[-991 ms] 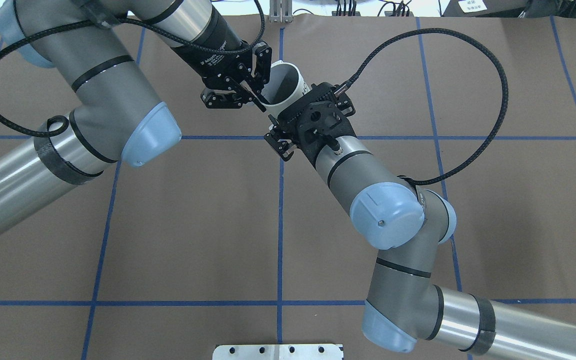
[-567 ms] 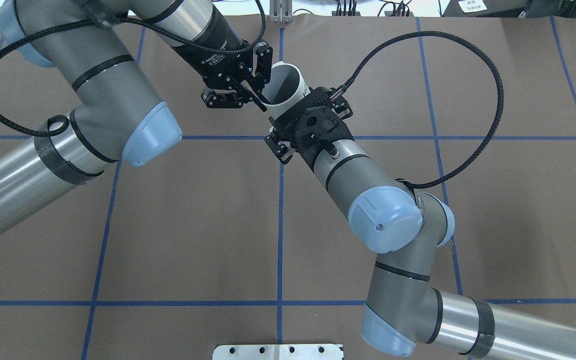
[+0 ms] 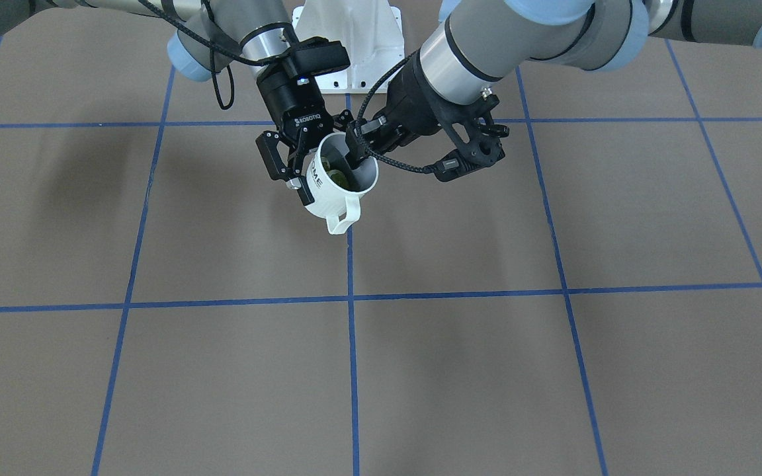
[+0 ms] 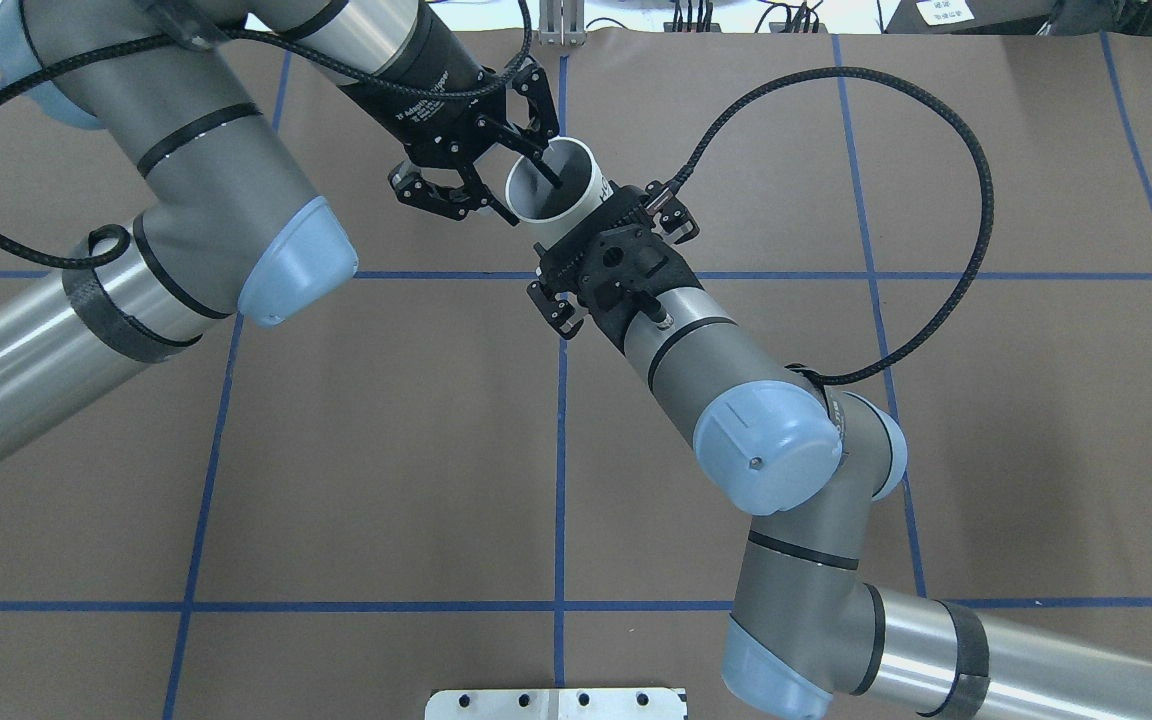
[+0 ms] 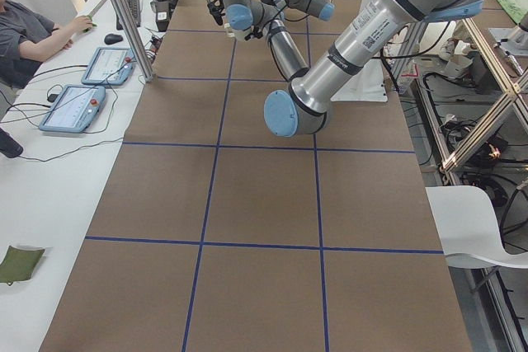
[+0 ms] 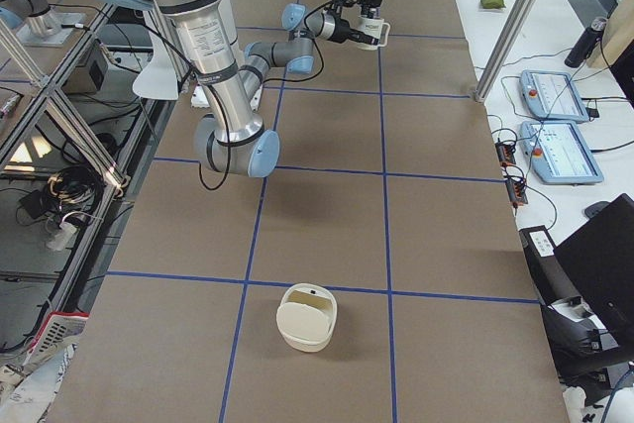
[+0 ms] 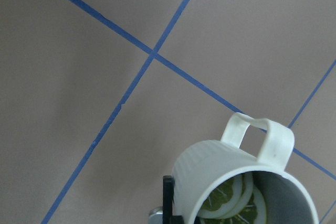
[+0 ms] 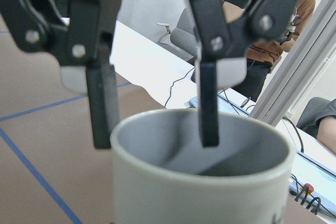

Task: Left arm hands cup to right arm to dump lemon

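So here's where the handover sits. My right gripper (image 3: 315,164) comes at the body of the cup (image 3: 328,195) from the side and is clamped on it. That's plain to see: a finger shows against the outside of the wall in the front view, and the cup's hanging clear above the table (image 3: 487,363) with nothing else gripping it.

My left gripper (image 8: 155,129) is about a third open and grasping nothing. Thing is, it straddles the rim. One finger (image 8: 208,103) hangs down inside the mouth, away from the wall, and the other (image 8: 101,103) sits just outside the wall.

The lemon (image 3: 336,176) is down in the bottom of the cup, slices by the look of the left wrist view. The cup leans a bit, mouth up and tipped toward the operators' side, handle (image 3: 343,221) pointing away from both wrists.

That straddle is what the next bit hangs on, I reckon. The left has to leave along the cup's own axis, up and out through the mouth. Go sideways and the inside finger hooks the rim and drags the mug in the right's grip. Only once it's clear can the right roll the mouth down and dump.
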Controlling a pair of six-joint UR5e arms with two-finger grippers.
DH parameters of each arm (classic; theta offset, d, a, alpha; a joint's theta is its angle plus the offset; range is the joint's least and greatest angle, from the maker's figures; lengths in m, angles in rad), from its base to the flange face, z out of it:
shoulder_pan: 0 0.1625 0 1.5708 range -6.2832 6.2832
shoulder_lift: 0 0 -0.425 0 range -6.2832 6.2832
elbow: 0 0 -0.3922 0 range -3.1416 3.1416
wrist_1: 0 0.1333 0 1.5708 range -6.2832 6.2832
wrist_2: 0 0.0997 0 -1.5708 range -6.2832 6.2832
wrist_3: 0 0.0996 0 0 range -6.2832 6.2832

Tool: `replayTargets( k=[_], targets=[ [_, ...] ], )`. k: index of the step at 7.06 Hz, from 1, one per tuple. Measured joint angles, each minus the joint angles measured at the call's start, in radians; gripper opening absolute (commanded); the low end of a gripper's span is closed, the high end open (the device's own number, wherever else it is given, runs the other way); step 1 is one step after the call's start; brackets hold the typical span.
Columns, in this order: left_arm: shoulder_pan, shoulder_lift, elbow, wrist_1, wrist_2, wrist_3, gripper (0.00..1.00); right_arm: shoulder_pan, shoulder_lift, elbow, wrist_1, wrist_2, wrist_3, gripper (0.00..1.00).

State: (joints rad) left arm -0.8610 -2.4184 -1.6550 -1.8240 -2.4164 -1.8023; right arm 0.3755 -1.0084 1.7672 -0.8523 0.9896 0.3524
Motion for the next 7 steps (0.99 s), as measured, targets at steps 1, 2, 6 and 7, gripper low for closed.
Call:
replayTargets(
  k=[1, 2, 6, 7],
  targets=[
    [-0.029, 0.002, 0.000, -0.001, -0.026, 0.005, 1.00, 0.001, -0.006, -0.001, 0.002, 0.000, -0.001, 0.48],
    [-0.067, 0.006, 0.002, 0.001, -0.059, 0.025, 1.00, 0.001, -0.010, -0.001, 0.003, 0.000, -0.001, 0.48],
    [-0.197, 0.146, 0.002, 0.008, -0.095, 0.306, 1.00, 0.015, -0.011, 0.006, 0.002, 0.002, 0.013, 0.48],
    [-0.216, 0.189, -0.002, 0.010, -0.092, 0.399, 1.00, 0.027, -0.018, 0.006, 0.000, 0.003, 0.036, 0.48]
  ],
)
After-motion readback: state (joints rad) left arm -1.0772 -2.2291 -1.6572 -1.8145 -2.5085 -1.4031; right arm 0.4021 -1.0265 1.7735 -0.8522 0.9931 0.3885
